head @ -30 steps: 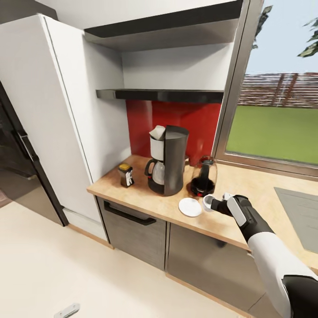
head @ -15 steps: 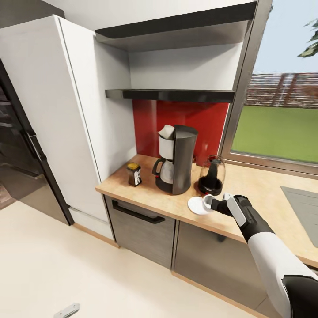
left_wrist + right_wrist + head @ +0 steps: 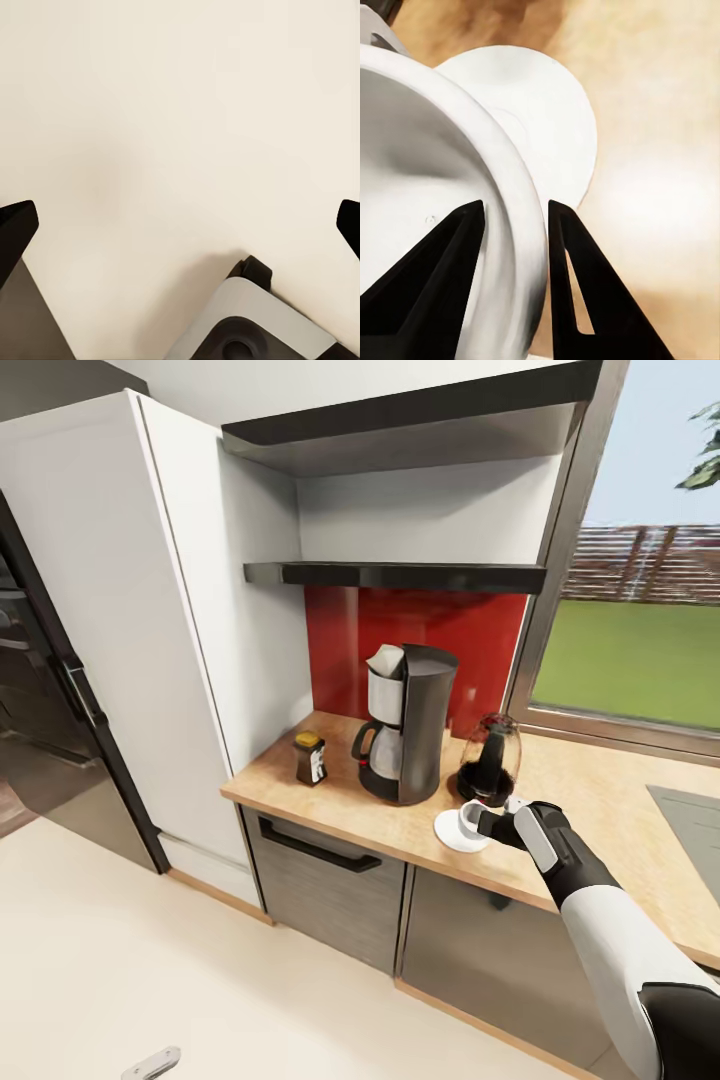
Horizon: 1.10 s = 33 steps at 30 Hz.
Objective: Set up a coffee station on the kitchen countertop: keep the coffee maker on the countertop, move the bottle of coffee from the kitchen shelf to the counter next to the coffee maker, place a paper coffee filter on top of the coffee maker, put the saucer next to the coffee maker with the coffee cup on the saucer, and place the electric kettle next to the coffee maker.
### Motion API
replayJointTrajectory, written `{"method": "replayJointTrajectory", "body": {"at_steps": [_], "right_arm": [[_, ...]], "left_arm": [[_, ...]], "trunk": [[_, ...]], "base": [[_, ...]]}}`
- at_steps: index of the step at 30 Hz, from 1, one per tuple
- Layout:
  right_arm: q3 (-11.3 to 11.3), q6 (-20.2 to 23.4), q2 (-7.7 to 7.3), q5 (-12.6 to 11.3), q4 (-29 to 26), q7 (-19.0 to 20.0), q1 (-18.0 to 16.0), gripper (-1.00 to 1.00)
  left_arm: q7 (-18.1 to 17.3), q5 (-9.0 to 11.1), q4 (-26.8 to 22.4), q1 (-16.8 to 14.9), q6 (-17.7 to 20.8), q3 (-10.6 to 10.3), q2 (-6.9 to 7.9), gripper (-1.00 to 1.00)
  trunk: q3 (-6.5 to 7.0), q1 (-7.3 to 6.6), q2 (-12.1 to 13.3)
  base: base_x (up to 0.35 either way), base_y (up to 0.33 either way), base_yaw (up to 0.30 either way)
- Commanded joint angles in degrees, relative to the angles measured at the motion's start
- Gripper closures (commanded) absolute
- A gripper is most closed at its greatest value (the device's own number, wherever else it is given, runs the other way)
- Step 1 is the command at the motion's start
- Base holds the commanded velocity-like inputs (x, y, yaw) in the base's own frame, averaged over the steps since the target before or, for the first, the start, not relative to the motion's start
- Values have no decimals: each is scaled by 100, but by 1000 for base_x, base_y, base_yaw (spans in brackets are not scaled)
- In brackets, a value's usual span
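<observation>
On the kitchen countertop [image 3: 330, 795] stands the coffee maker [image 3: 412, 735] with the white paper coffee filter [image 3: 385, 658] on its top. The bottle of coffee [image 3: 311, 758] stands to its left and the electric kettle [image 3: 490, 760] to its right. In front of them lies the saucer [image 3: 450, 832] [image 3: 547, 127]. My right gripper [image 3: 487, 823] [image 3: 514, 206] is shut on the rim of the coffee cup [image 3: 471, 817] [image 3: 435, 187], held over the saucer's right part; whether they touch I cannot tell. The left gripper [image 3: 180, 225] hangs open above the floor. The black kitchen shelf [image 3: 400, 573] is bare.
A tall white cabinet [image 3: 150, 610] borders the counter on the left, with a dark fridge [image 3: 40, 710] beyond it. A window [image 3: 640, 630] lies at the right. A grey inset [image 3: 690, 825] sits in the worktop's right end. Cream floor [image 3: 150, 960] lies in front of the cabinets.
The camera has swung, so the whole scene slid rightward in the picture. Relative to the counter, the right gripper with the cup went left, from beside the saucer to over it.
</observation>
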Motion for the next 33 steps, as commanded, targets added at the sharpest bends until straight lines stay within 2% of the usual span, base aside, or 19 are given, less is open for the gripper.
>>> {"method": "replayJointTrajectory", "body": {"at_steps": [1, 17, 27, 33], "right_arm": [[-2, 16, 0, -63, -7, -50, -5, 100], [1, 16, 0, -63, -11, -58, -5, 100], [2, 16, 0, -63, -11, -60, -5, 100], [2, 16, 0, -63, -10, -59, -5, 100]], "left_arm": [[12, -5, -6, -3, 3, 44, -2, -100], [27, 3, -5, -3, 11, 46, 1, -100], [38, 11, -6, -3, 12, 52, 1, -100], [30, 3, 1, -3, 12, 45, 1, -100]], "trunk": [[-11, 3, -11], [-11, 3, -11], [-11, 3, -11], [-11, 3, -11]], "base": [[28, 9, 0], [137, 59, 0], [18, 13, -1], [0, 0, -155]]}}
